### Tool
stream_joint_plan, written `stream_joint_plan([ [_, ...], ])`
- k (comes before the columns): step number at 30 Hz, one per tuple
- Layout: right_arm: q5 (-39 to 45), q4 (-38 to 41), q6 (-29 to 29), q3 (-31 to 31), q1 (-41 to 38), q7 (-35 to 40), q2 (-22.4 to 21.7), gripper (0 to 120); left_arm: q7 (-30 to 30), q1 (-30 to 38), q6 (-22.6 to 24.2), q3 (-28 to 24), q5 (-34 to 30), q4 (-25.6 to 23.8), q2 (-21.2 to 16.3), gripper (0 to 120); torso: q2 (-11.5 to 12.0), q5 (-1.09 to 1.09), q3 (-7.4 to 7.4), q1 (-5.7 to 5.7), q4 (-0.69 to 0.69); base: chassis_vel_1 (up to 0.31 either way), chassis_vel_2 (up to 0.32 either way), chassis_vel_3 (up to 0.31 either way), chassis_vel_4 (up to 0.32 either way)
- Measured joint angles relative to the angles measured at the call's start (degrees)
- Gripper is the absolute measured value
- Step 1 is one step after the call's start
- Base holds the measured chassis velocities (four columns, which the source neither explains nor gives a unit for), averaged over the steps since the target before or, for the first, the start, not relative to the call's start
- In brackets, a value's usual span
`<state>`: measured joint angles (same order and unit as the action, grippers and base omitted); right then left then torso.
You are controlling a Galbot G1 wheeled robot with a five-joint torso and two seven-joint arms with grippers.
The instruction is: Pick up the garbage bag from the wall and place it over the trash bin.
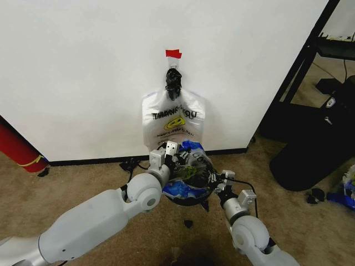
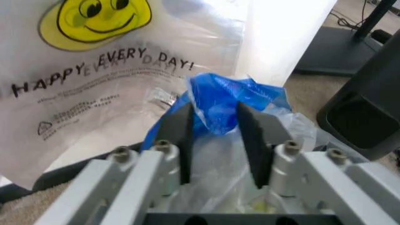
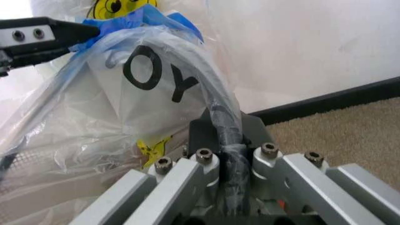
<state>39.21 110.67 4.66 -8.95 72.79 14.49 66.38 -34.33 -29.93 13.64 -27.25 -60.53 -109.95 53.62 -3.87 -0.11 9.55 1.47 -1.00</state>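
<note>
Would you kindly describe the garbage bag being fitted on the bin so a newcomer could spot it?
Start at the white wall with red tape. On the carpet below stands the trash bin, between the left hand and right hand. The garbage bag is draped over it, unlike the knotted bags hanging above.

"HAPPY EVERY DAY!" under a yellow smiley on the hanging bags [image 2: 93,93], big black letters "OY" on the garbage bag [image 3: 150,75]
</note>
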Motion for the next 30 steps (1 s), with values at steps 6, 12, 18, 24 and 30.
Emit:
stream_joint_plan([
  [6,-0.10,-0.23,0.01,0.18,-0.09,0.02,-0.06,1,-1.42,-0.65,-0.18,0.01,-0.48,-0.37,0.33,0,0.00,0.00,0.00,0.00,0.01,0.000,0.000,0.000,0.000],
  [12,-0.36,-0.32,0.01,0.36,0.17,-0.07,-0.12,1,-2.87,-0.34,-0.70,0.27,-1.46,-0.39,0.68,0,0.00,-0.01,0.00,0.00,0.01,0.000,0.000,0.000,0.000],
  [18,-0.67,-0.33,-0.30,0.39,0.66,-0.53,-0.11,1,-3.07,2.23,-0.64,0.22,-2.35,0.88,0.89,0,0.00,0.00,0.00,0.00,0.00,0.000,0.000,0.000,0.000],
  [24,-1.74,0.18,-1.47,0.40,2.04,-1.86,-0.36,1,-3.32,4.04,0.30,-0.12,-2.71,3.83,1.36,0,0.00,0.00,0.00,0.00,0.00,0.000,0.000,0.000,0.000],
  [30,-2.30,0.53,-3.08,0.13,2.99,-3.52,-0.72,1,-3.32,4.51,1.82,0.00,-3.46,6.31,0.29,0,0.00,-0.01,0.00,0.00,0.01,0.000,0.000,0.000,0.000],
])
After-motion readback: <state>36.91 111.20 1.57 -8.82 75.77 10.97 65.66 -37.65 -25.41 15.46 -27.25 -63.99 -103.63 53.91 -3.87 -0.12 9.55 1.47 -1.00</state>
